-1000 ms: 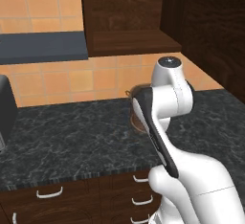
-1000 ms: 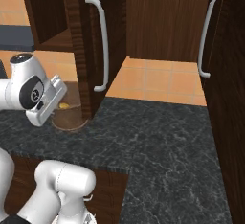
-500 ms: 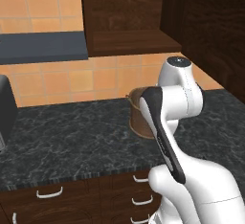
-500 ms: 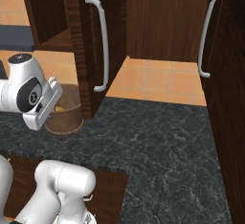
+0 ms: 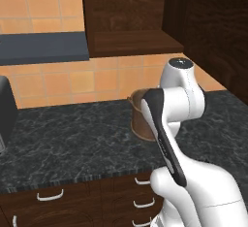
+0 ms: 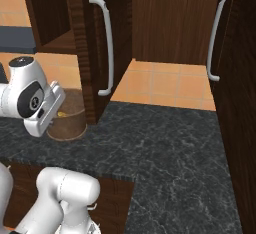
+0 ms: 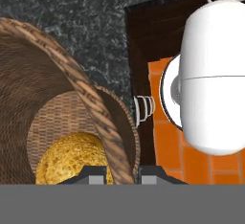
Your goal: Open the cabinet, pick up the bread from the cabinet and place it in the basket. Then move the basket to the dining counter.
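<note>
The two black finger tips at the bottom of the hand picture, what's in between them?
In the hand view, the basket rim runs down between the fingertips. The bread lies inside the basket, on one side of that rim.

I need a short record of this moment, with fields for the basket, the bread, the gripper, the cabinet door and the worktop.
basket: brown woven basket standing on the black marbled worktop, below the open cabinet
bread: round golden bread lying on the basket floor
gripper: gripper at the basket, one fingertip on each side of its rim; whether it presses the rim cannot be told
cabinet door: cabinet door swung open, silver bar handle facing out
task stage: bread already in basket; basket not yet on the dining counter
</note>
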